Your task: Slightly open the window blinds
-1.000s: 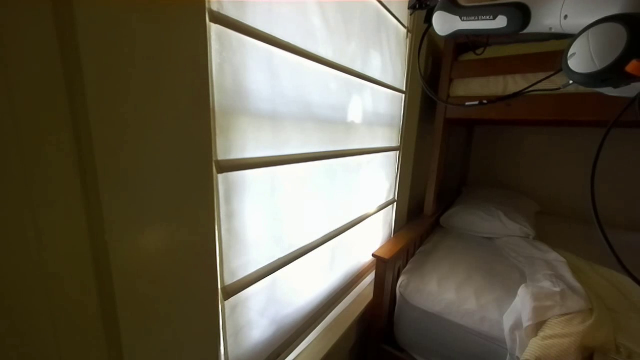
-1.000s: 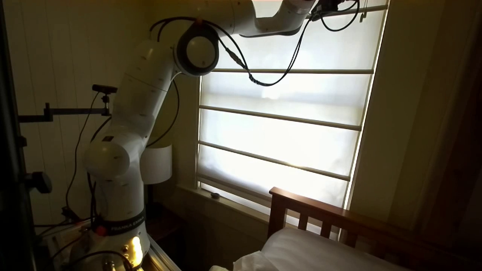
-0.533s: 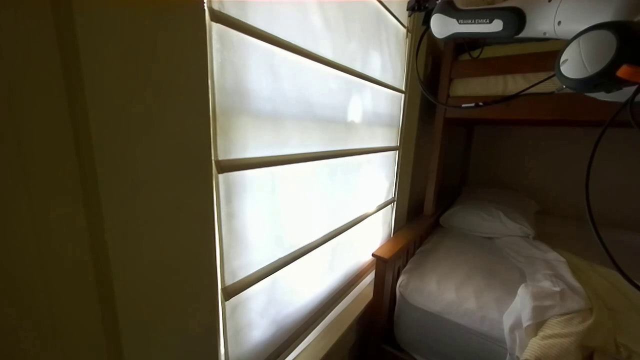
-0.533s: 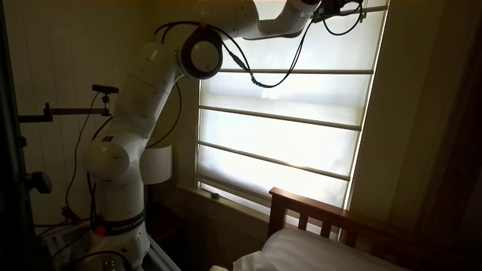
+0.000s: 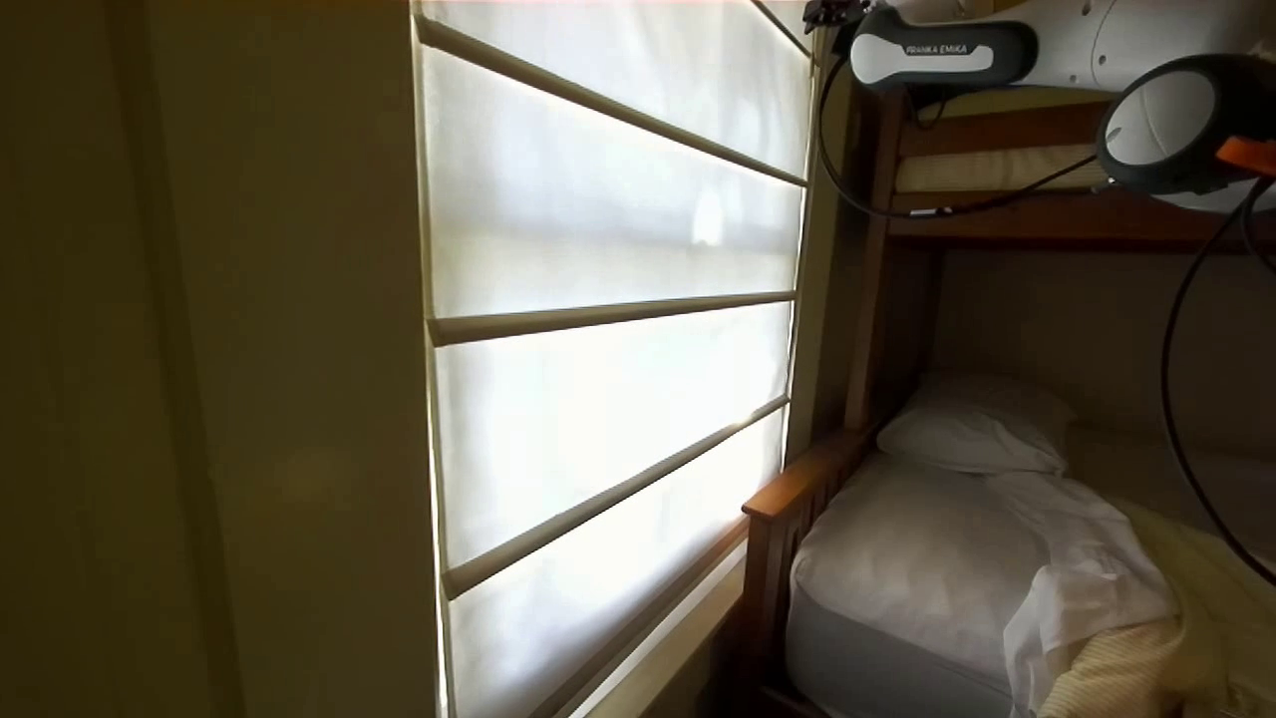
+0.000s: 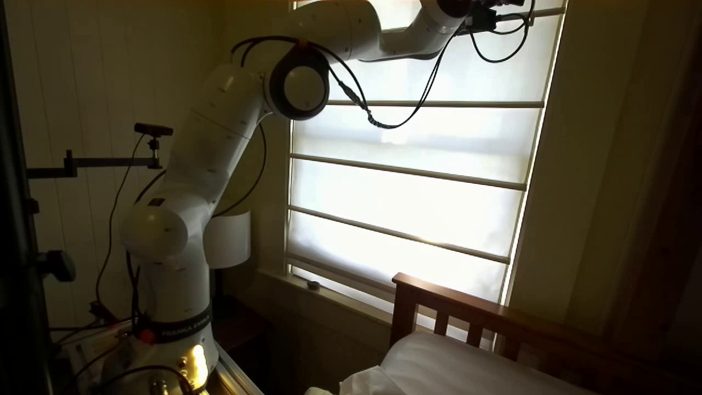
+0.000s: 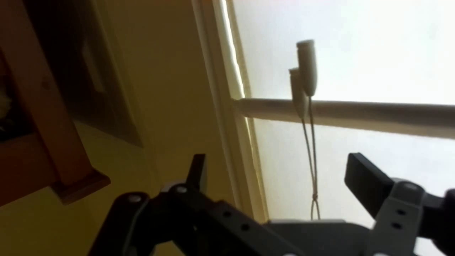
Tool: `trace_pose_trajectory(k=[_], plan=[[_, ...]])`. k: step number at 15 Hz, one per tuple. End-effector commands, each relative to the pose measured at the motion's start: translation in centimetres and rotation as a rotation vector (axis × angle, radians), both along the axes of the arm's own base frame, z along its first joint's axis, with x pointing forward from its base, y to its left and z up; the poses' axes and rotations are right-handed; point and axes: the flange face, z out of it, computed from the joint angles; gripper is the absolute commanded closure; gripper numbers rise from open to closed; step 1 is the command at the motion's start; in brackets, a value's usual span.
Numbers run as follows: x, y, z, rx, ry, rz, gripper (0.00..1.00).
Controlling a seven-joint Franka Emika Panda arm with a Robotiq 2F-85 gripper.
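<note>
In an exterior view the arm point(image 6: 211, 137) has just sunk a little and crept rightward, carrying its far end toward the upper right of the frame. The window blinds point(image 6: 417, 142) have not stirred: they fill the middle and right of centre there, let down nearly to the sill point(image 6: 343, 301), with a bright strip under the bottom edge. In the wrist view the tool point(image 7: 277, 167) stands at the bottom of the frame with its fingers point(image 7: 368, 183) spread wide, gripping nothing. The pull cords point(image 7: 315, 181) run up right of centre, between the two fingers as this camera sees them, to a pair of tassels point(image 7: 307, 67) above (that view seems to stand upside down, since the tassels sit on top). Whether the cords are near enough in depth to be caught cannot be told. The shift reads as an approach, so raising the blinds has probably not begun; a grip on the cords, then a pull, seems the likely next need, and missing such thin strands the main risk.
</note>
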Motion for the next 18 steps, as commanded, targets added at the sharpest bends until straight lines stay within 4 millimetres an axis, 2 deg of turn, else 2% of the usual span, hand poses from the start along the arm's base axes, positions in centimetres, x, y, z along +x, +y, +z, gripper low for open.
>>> trace_pose_trajectory(k=[1,11,13,18], plan=[[-0.3,-0.9,0.5,-0.018,-0.053,-0.056,0.26],[1.1,0.0,-0.3,-0.059,-0.066,-0.005,0.97],[1.3,0.1,-0.4,-0.061,-0.069,0.002,1.00],[2.1,0.5,-1.1,-0.049,-0.066,0.035,1.00]])
